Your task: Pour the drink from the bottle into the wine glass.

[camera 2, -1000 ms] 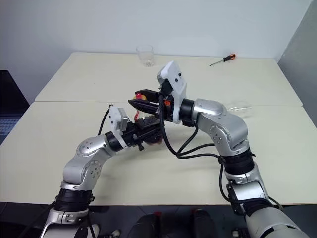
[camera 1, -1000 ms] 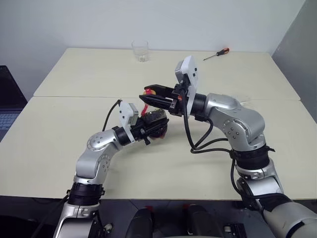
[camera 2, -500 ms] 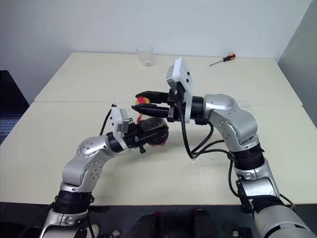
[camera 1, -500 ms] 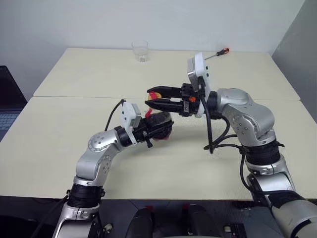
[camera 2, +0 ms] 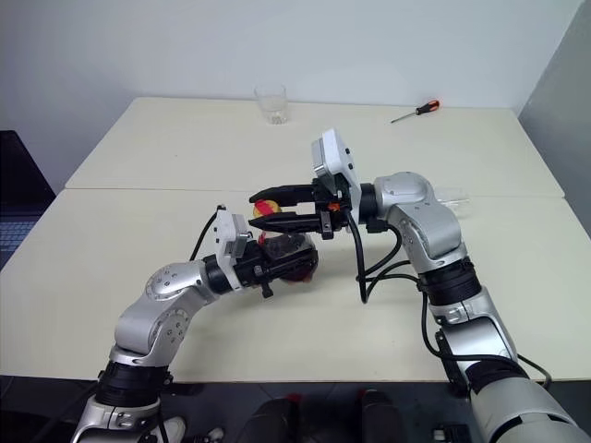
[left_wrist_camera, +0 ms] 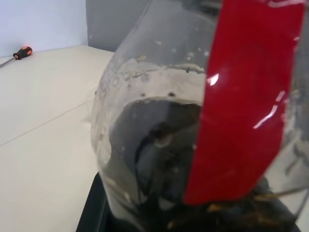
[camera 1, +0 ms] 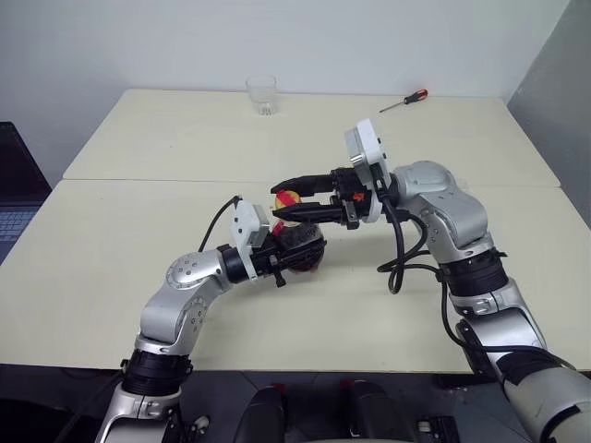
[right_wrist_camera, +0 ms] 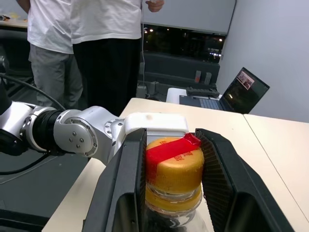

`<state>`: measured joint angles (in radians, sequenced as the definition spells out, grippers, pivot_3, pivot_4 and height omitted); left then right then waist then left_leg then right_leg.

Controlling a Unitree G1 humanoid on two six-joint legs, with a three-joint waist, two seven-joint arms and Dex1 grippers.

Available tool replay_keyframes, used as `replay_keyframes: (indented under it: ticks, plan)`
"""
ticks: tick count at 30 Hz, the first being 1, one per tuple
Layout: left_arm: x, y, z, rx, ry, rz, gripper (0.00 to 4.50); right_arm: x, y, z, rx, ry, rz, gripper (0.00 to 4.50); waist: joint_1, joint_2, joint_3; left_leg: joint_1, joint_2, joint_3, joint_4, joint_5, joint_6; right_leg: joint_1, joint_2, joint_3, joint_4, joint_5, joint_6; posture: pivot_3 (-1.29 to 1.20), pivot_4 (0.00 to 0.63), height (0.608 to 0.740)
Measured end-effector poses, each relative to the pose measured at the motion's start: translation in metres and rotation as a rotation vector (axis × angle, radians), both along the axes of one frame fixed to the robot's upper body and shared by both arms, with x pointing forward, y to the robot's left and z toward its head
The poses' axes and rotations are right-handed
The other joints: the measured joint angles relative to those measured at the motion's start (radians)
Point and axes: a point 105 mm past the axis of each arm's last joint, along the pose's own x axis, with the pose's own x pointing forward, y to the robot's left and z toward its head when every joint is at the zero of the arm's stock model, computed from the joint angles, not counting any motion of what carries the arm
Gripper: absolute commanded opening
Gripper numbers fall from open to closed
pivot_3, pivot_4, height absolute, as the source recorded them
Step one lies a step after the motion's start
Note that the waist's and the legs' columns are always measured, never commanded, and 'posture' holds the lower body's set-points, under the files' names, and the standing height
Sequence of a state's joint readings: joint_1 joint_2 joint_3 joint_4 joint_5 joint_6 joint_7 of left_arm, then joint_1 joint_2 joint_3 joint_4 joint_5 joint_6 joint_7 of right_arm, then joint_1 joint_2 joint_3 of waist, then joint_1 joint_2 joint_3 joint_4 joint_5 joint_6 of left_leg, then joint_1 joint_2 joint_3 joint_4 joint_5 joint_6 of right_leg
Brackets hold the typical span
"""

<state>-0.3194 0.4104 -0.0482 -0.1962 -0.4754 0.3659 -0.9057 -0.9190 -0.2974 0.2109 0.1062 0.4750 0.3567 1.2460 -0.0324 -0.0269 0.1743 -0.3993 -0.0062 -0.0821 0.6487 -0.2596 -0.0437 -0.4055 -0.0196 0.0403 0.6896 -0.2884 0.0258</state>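
Your left claw (camera 1: pixel 294 253) grips the bottle (camera 1: pixel 301 249) steady just above the table (camera 1: pixel 138 138), so your right claw (right_wrist_camera: pixel 170 180), clamped on its yellow cap (right_wrist_camera: pixel 174 169), can twist it off before pouring.

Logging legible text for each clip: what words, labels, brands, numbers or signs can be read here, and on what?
No text can be read in these pictures.
Bottle red label band: plain red, no lettering visible.
Yellow-and-red cap: no print visible.
Laptop screen: lit, content too small to read.
Screwdriver and tumbler: no markings visible.
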Motion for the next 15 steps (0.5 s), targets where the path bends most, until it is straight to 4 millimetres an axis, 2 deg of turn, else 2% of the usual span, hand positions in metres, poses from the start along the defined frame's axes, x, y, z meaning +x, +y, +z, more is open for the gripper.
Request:
replay_keyframes:
  ticks: [4,7,9,15]
  plan:
    - [0.002,0.006,0.001,0.001,0.0,0.024,1.66,0.005,0.004,0.006,0.016,-0.097,-0.026,1.25,-0.001,0.0,0.0,0.0,0.0,0.0,0.0,0.0,0.0,0.0,0.0,0.0,0.0,0.0,0.0,0.0,0.15,0.74]
    - [-0.001,0.006,-0.007,0.0,0.041,0.018,1.66,0.011,0.0,0.027,0.033,-0.248,-0.076,1.25,0.0,0.001,0.0,0.0,0.0,0.0,0.0,0.0,0.0,0.0,0.0,0.0,-0.001,0.0,0.0,0.0,0.15,0.74]
    - [-0.001,0.006,-0.007,0.0,0.044,0.018,1.66,0.012,-0.005,0.032,0.049,-0.29,-0.092,1.25,0.001,0.001,0.0,0.0,0.0,0.0,0.0,0.0,0.0,0.0,0.0,0.0,-0.001,0.0,0.0,0.0,0.15,0.74]
    - [-0.001,0.006,-0.006,0.001,0.043,0.015,1.66,0.018,-0.009,0.028,0.026,-0.194,-0.114,1.25,0.001,0.001,0.0,0.0,0.0,0.0,0.0,0.0,0.0,0.0,0.0,0.0,0.0,0.0,0.0,0.0,0.15,0.74]
